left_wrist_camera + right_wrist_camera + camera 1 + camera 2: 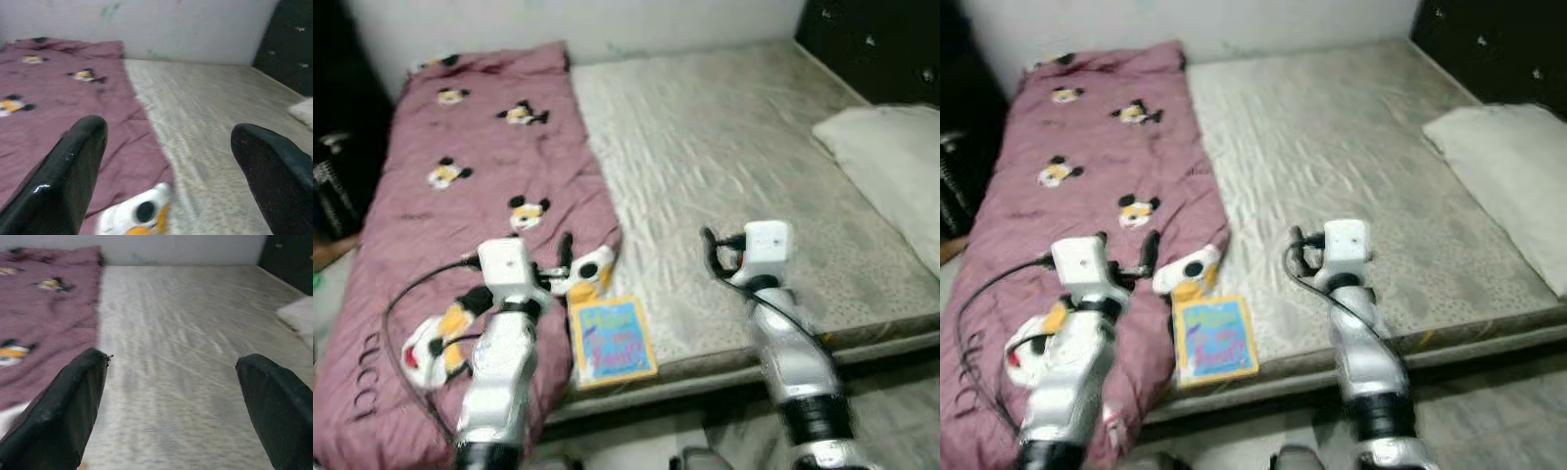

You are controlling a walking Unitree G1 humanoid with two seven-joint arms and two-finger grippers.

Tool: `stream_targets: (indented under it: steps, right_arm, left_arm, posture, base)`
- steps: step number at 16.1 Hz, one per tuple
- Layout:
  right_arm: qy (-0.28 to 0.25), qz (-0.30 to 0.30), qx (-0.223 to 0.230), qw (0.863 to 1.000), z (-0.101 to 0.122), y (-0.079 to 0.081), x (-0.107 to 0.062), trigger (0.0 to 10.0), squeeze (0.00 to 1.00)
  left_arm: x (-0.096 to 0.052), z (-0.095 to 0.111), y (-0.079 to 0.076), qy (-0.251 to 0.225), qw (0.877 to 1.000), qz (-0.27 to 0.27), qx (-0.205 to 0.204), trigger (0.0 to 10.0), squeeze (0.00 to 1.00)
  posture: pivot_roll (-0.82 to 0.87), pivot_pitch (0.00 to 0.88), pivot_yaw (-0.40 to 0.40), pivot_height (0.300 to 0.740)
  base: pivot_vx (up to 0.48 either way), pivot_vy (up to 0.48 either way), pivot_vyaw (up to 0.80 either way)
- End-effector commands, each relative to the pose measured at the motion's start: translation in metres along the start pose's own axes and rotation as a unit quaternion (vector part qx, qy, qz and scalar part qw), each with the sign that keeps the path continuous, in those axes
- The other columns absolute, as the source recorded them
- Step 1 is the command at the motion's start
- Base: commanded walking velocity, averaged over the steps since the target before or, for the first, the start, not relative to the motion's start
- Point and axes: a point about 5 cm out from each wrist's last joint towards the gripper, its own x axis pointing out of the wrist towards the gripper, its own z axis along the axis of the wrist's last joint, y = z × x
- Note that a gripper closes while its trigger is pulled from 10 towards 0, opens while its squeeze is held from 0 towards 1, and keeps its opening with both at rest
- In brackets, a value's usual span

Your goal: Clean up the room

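A: What's on the bed (734,147)?

B: A maroon cartoon-print blanket (480,196) is spread down the left half, with the grey mattress bare on the right. A pale pillow (891,166) lies at the far right edge. A children's book (612,341) sits at the near edge, just beside the blanket's border, and a white-and-orange cartoon face is printed on the blanket's corner just beyond it.

A: And the arms?

B: Both are raised over the near edge. The left pincer (171,161) hangs spread wide above the blanket's right border, with the printed face near its fingers (73,166). The right pincer (176,401) is likewise spread and empty, aimed out over the bare mattress.

A: Why held like that?

B: My guess is that the robot is squaring up to the bed, both pincers ready. The book is the loose clutter nearest the left arm, so it seems the likely first pick.

A: Any risk?

B: The book lies flat, so sliding a finger under it could be awkward.
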Motion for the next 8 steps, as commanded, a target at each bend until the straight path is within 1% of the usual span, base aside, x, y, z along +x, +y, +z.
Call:
stream_targets:
  steps: [1, 6, 8]
  right_arm:
    - [-0.013, 0.010, 0.005, 1.000, 0.0065, 0.0094, 0.0027, 10.0, 0.00]
    - [-0.014, 0.012, 0.006, 1.000, 0.0064, 0.0103, 0.0028, 10.0, 0.00]
    - [-0.015, 0.019, 0.016, 1.000, 0.0070, 0.0124, 0.0024, 10.0, 0.00]
  left_arm:
    - [-0.0043, -0.0012, 0.0080, 0.002, 1.000, 0.022, -0.002, 10.0, 0.00]
    - [-0.0050, -0.0013, 0.0084, 0.004, 1.000, 0.026, 0.001, 10.0, 0.00]
    - [-0.0072, -0.0018, 0.0112, 0.006, 0.999, 0.037, 0.009, 10.0, 0.00]
  posture:
    - [-0.05, 0.026, 0.050, 0.740]
    - [-0.04, 0.023, 0.048, 0.740]
    - [-0.04, 0.038, 0.044, 0.740]
  base:
    - [0.000, 0.000, 0.00]
    - [0.000, 0.000, 0.00]
    - [0.000, 0.000, 0.00]
